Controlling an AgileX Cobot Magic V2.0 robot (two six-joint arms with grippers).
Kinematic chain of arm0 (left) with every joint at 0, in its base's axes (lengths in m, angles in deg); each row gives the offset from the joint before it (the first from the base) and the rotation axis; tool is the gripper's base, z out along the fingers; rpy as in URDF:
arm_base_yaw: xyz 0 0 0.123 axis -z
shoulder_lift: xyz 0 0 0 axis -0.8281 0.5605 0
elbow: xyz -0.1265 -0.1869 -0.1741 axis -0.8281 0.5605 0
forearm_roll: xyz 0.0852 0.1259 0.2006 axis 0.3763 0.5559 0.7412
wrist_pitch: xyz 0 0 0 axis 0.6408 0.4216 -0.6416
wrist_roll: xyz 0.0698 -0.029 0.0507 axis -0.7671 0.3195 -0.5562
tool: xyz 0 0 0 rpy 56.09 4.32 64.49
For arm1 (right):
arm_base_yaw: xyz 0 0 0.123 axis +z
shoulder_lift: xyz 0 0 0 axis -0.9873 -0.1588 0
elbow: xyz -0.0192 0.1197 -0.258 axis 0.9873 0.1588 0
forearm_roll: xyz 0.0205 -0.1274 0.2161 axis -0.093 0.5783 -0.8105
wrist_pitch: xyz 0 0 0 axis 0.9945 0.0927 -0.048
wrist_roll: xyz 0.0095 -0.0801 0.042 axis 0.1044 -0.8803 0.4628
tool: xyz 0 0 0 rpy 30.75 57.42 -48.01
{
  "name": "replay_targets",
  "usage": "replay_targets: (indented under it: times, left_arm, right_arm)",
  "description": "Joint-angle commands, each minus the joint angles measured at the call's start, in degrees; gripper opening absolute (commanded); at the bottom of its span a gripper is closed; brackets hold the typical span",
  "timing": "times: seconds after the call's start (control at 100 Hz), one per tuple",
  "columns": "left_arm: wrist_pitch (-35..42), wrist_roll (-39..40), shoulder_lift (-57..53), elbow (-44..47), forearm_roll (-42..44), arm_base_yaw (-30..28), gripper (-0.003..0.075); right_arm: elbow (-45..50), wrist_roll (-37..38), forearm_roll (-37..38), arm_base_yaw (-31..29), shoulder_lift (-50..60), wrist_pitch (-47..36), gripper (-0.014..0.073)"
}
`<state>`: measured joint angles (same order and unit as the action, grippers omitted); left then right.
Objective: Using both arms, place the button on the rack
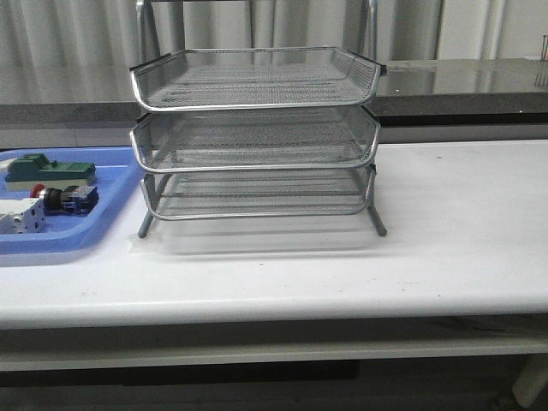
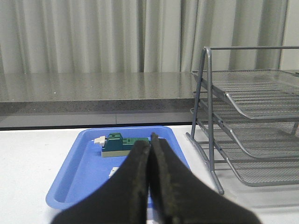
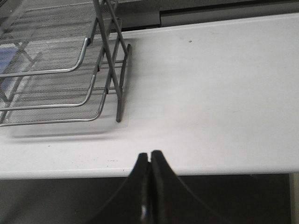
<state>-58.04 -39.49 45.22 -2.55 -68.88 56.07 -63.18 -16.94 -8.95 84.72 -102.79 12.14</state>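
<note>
The button (image 1: 60, 199) lay in the blue tray (image 1: 111, 205) at the rack's (image 1: 257, 137) nine o'clock, untouched. Both the left claw (image 2: 149, 149) and right claw (image 3: 149, 158) were closed, seemingly empty. Pickup hadn't started; the left must open and reach.

**Rack at bench centre, button in tray to the left**

A three-tier wire-mesh rack (image 1: 255, 137) is seen standing upright on the white bench (image 1: 445, 240), its legs planted on the surface. All three tiers are seen empty. Just beside it, at the left edge, a flat blue tray (image 1: 107, 214) is laid on the bench. Inside the tray the button (image 1: 67, 199) is found lying on its side, with a green block (image 1: 50, 169) behind it and a white block (image 1: 21, 217) in front. A dark counter (image 1: 462, 81) and curtains are visible behind.
</note>
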Motion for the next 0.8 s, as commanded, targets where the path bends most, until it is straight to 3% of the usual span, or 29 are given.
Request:
replay_targets:
  times: [0.0,0.25,0.56,0.79]
  left_arm:
    - [4.9,0.6,-1.9,2.6,-0.4,-0.2,-0.0020]
    - [4.9,0.6,-1.9,2.6,-0.4,-0.2,-0.0020]
    - [4.9,0.6,-1.9,2.6,-0.4,-0.2,-0.0020]
    - [4.9,0.6,-1.9,2.6,-0.4,-0.2,-0.0020]
  right_arm:
    - [-3.5,0.1,-0.5,-0.5,-4.6,-3.6,-0.0059]
    - [-3.5,0.1,-7.5,-0.5,-14.1,-7.4,-0.0036]
    - [-3.5,-1.2,-19.3,2.0,-25.4,-14.7,0.0285]
    - [-3.6,-1.3,-23.9,7.9,-35.5,-23.9,0.0311]
